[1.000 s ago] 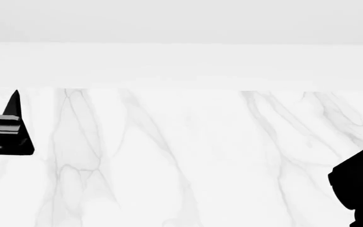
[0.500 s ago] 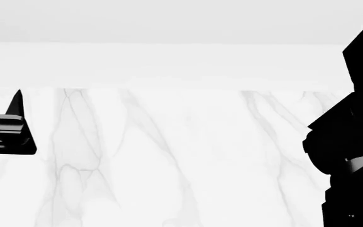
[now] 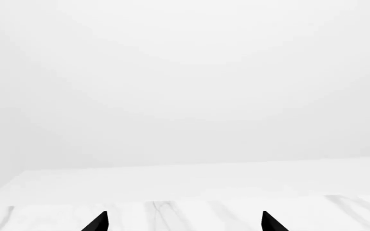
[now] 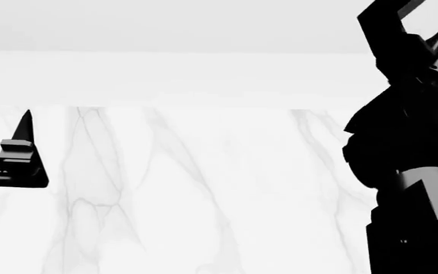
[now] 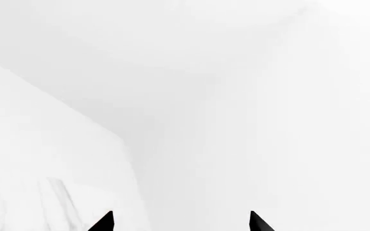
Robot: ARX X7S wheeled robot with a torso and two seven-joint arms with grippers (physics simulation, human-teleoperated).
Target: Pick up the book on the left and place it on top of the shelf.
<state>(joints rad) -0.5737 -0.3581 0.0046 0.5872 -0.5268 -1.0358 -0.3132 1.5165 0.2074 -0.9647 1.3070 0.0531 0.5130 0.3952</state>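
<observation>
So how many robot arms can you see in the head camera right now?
2: the left arm at the left edge over the marble table, the right arm raised high at the right edge.

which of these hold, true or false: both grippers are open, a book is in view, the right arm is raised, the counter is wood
Both grippers are open: true; the left gripper and right gripper each show parted tips with nothing between.
A book is in view: false; no view shows a book or shelf.
The right arm is raised: true, it reaches the head view's top edge.
The counter is wood: false; it is white veined marble.
</observation>
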